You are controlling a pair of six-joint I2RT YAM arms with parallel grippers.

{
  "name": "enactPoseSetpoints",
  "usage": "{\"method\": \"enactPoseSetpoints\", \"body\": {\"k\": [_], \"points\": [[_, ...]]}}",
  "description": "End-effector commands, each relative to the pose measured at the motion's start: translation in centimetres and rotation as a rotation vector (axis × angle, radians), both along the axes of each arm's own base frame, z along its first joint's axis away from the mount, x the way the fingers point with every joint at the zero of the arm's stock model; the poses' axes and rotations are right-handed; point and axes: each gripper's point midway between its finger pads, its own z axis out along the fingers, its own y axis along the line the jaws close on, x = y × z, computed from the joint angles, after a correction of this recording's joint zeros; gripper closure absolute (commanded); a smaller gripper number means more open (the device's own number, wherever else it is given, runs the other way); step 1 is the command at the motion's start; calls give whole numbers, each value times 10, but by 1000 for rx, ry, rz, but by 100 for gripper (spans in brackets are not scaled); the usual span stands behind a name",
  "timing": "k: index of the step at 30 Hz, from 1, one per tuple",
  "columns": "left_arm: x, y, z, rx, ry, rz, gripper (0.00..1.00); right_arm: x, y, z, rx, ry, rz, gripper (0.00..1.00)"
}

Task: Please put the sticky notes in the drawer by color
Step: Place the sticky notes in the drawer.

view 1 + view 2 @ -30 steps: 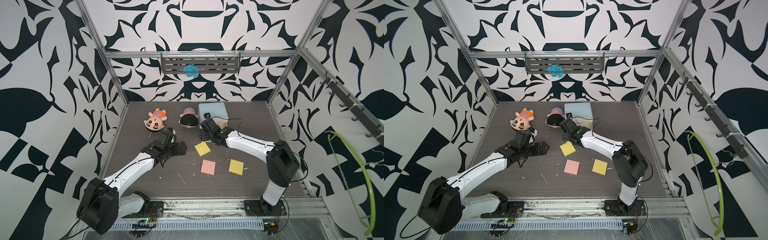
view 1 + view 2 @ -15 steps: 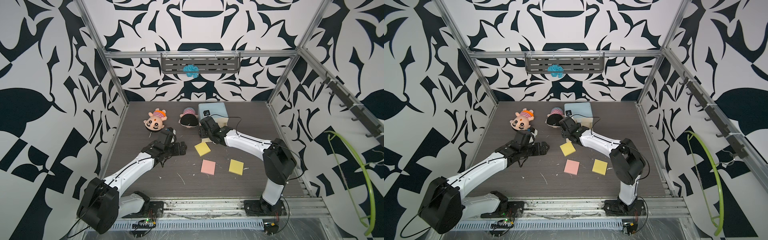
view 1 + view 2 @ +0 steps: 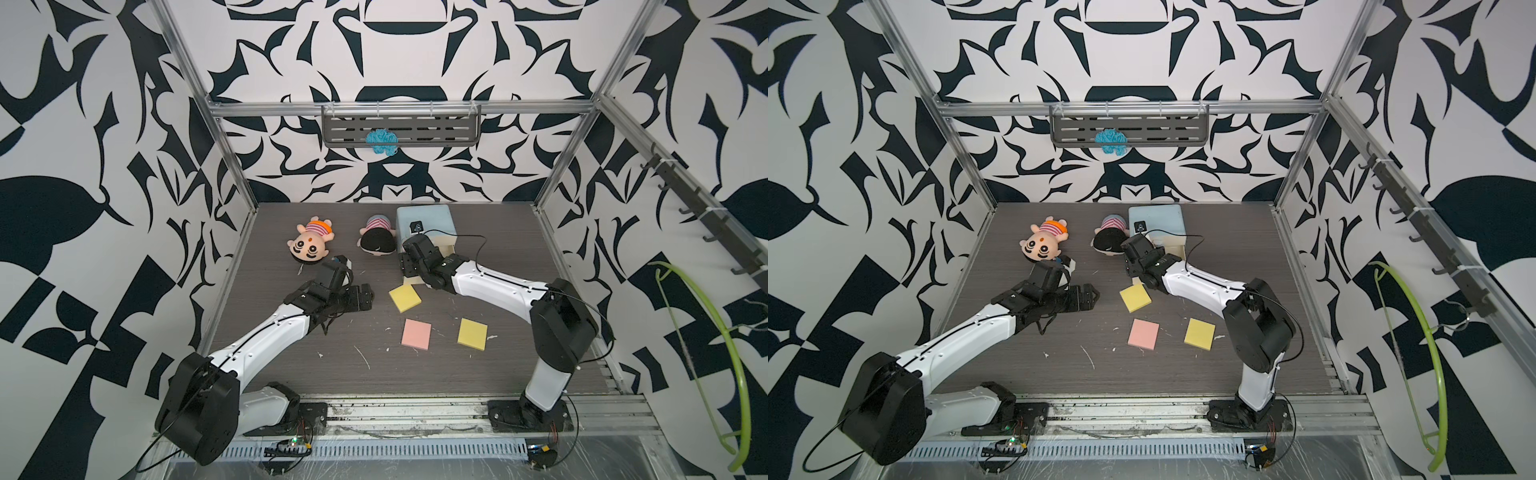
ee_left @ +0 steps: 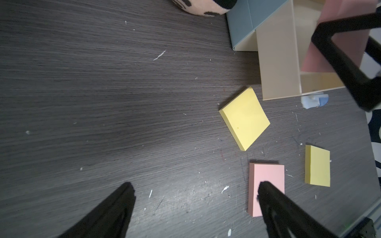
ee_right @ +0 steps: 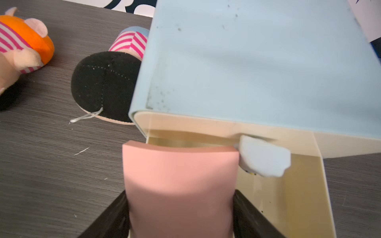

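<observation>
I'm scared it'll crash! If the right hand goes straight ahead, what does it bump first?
Probably the drawer: the right hand aims its pink pad into the open tray, beside a knob. Depth is unclear.

This is a robot test cell in a lab. A bare aluminium frame [image 3: 270, 109] boxes in a dark wood-grain bench [image 3: 498, 232]. The walls [image 3: 75, 124] are covered in a bold black-and-white pattern. Two white-and-black robot arms, the left arm [image 3: 266, 332] and the right arm [image 3: 498, 282], are bolted to a metal rail [image 3: 415, 409] at the front edge, beside an exposed circuit board [image 3: 291, 445].
</observation>
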Motion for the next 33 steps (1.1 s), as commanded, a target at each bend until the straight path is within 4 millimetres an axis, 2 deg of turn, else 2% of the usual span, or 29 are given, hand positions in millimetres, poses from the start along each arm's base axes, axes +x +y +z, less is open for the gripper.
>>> {"method": "enactPoseSetpoints", "body": {"k": [1, 4, 8, 14, 18, 22, 24, 27, 30, 33], "points": [[2, -6, 6, -9, -17, -25, 1, 7, -4, 12, 17, -37, -21, 21], [2, -7, 7, -9, -19, -28, 1, 5, -2, 10, 21, -20, -6, 12], [2, -10, 8, -8, -20, -35, 1, 1, -4, 21, 34, -36, 6, 6], [3, -14, 9, -12, -31, -47, 1, -15, -17, 43, 50, -56, 14, 6], [2, -18, 12, -13, -48, -65, 1, -43, -21, 42, 107, -17, 70, 7], [-1, -21, 14, -16, -62, -90, 1, -94, -13, 24, 95, 61, 275, 8], [-5, -23, 15, -28, -75, -119, 1, -122, -11, 7, 70, 111, 395, 8], [-10, -25, 18, -32, -90, -159, 1, -154, -16, -22, 53, 220, 490, 7], [-12, -21, 21, -18, -96, -160, 1, -163, -28, -45, 8, 334, 431, 7], [-14, -16, 22, -7, -103, -148, 1, -167, -36, -58, -24, 383, 305, 5]]}}
